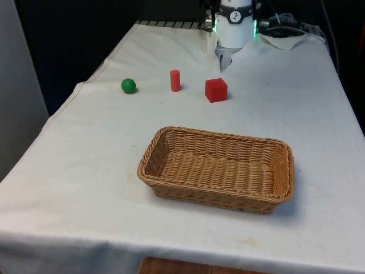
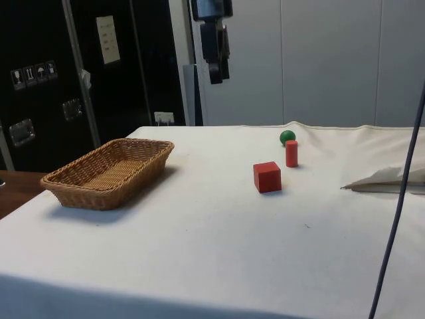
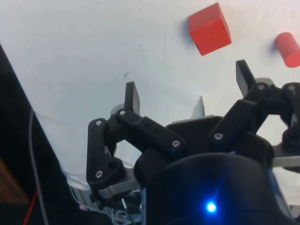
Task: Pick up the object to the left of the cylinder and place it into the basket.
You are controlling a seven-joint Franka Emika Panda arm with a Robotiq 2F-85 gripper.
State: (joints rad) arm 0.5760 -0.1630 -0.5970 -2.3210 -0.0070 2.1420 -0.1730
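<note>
Tool point(image 3: 187, 89) spread and empty, high above the bench point(image 1: 85, 171); green ball point(image 1: 129, 86) rests at front view's left of red cylinder point(image 1: 175, 80), well apart from tool, beyond red cube point(image 1: 216, 90); basket point(image 1: 171, 137) empty.

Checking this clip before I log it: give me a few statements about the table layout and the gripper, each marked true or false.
1. The green ball lies on the front view's left of the red cylinder. True.
2. The red cube sits inside the wicker basket. False: it rests on the cloth, and nothing lies in the basket.
3. The gripper holds the ball. False: its fingers are open with nothing between them, high above the table in the side view.
4. The cylinder stands upright between ball and cube. True.
5. The cube touches the cylinder. False: they stand apart.
</note>
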